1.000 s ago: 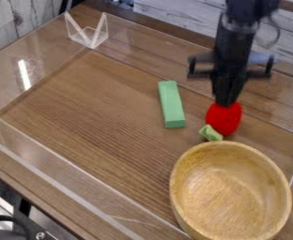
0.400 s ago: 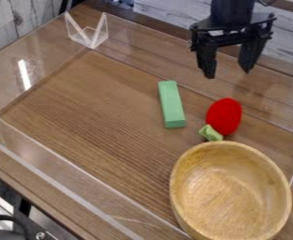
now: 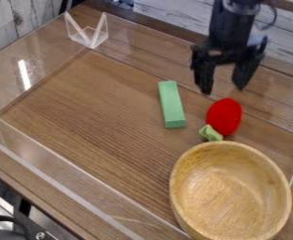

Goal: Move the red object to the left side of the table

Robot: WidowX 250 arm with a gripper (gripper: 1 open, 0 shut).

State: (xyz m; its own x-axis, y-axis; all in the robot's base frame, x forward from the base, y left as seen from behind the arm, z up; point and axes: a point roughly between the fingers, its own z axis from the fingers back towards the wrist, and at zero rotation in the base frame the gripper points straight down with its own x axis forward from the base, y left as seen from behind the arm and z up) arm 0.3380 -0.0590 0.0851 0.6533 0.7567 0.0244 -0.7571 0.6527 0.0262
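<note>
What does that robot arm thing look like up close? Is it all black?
Yes, as far as the picture shows. The arm is a dark, nearly black column coming down from the top edge. It ends in a black claw with two slim, straight fingers under a wider crossbar. The picture is too blurred to show any markings.

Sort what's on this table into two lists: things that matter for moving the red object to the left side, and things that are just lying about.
Part of the job:
- red object, lying near the bowl
- table, its left side being the target
- gripper, open, above the red object

Just lying about:
- green block
- wooden bowl
</note>
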